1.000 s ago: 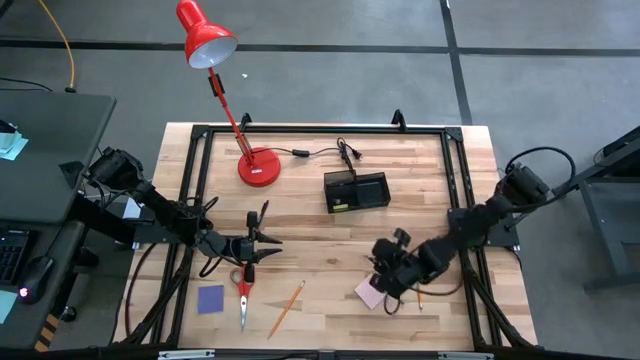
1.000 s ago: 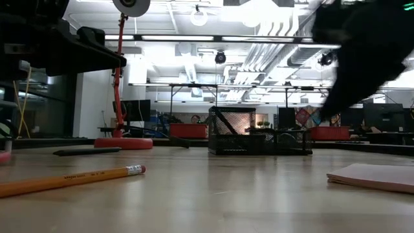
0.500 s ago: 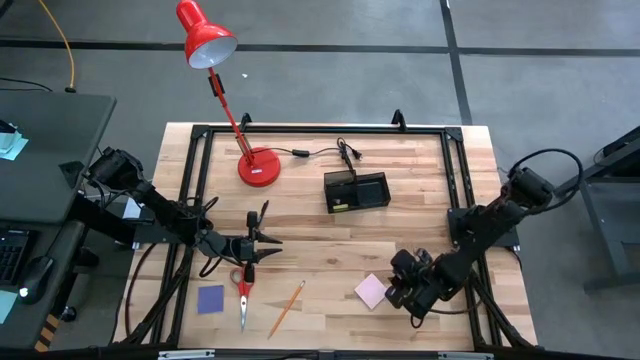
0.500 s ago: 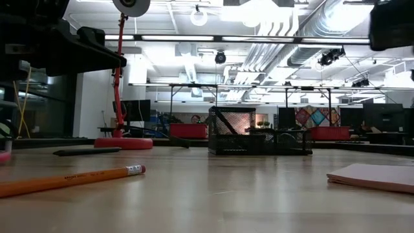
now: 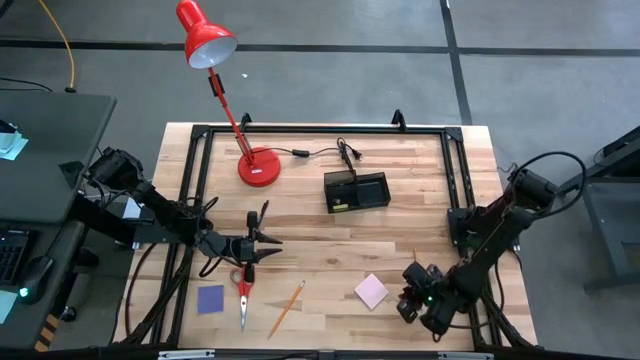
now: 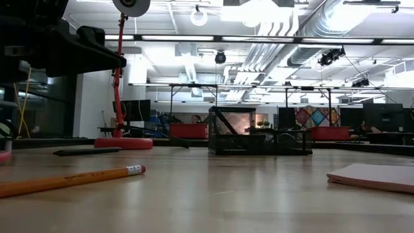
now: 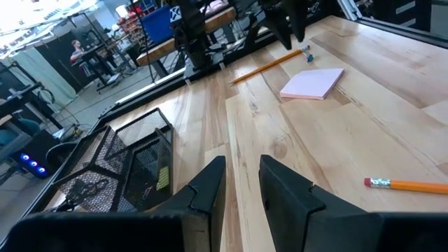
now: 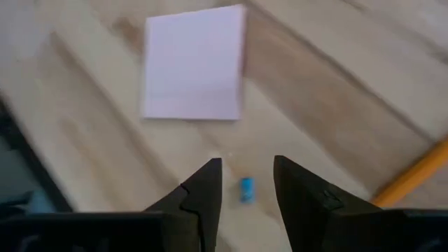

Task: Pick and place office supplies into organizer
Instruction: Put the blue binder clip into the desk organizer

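The pink sticky pad (image 5: 371, 291) lies flat near the table's front right. My right gripper (image 5: 413, 300) hangs just right of it, open, pointing steeply down. Its fingers (image 8: 210, 183) frame bare wood and a tiny blue piece (image 8: 246, 189) lying there. One pencil (image 8: 413, 178) lies close by. My left gripper (image 5: 270, 241) hovers open over the table's left middle, nearly level, with nothing in its gap (image 7: 242, 183). Red-handled scissors (image 5: 243, 291), a blue pad (image 5: 210, 299) and a second pencil (image 5: 286, 308) lie in front of it. The black mesh organizer (image 5: 356, 191) stands at the centre back.
The red desk lamp's base (image 5: 258, 166) stands at the back left, and its cord (image 5: 320, 152) runs toward the organizer. A black pen (image 6: 87, 151) lies on the table's left part. Black frame rails (image 5: 455, 180) border the table. People sit in the room beyond.
My right gripper has swung toward the table's near right corner, away from the pink pad, rolling about its own axis. The pad, partly covered by it a second ago, now lies fully in sight and unmoved. The arm has left the low view.
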`<control>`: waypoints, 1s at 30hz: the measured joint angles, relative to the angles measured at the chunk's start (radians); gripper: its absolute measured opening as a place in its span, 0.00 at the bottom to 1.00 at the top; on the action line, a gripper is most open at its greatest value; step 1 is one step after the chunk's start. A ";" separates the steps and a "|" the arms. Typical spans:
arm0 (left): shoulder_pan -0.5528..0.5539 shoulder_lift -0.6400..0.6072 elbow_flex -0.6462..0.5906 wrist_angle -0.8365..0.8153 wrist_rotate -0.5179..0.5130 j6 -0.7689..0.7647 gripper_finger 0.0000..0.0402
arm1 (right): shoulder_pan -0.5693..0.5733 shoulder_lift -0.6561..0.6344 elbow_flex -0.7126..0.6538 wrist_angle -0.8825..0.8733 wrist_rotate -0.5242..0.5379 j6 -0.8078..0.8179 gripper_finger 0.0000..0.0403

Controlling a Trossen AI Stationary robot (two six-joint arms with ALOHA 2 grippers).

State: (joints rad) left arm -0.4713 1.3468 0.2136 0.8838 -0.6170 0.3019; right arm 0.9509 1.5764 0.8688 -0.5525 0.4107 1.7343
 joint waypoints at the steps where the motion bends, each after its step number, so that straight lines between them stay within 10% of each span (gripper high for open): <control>1: 0.000 0.000 0.000 -0.001 0.001 0.000 0.20 | 0.005 0.000 0.000 0.007 0.001 0.014 0.30; 30: 0.000 0.000 0.000 -0.005 0.026 -0.014 0.20 | 0.019 0.117 0.000 0.086 -0.110 0.023 0.38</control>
State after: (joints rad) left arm -0.4713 1.3468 0.2138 0.8787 -0.5915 0.2874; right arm 0.9695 1.6936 0.8688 -0.4664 0.3010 1.7573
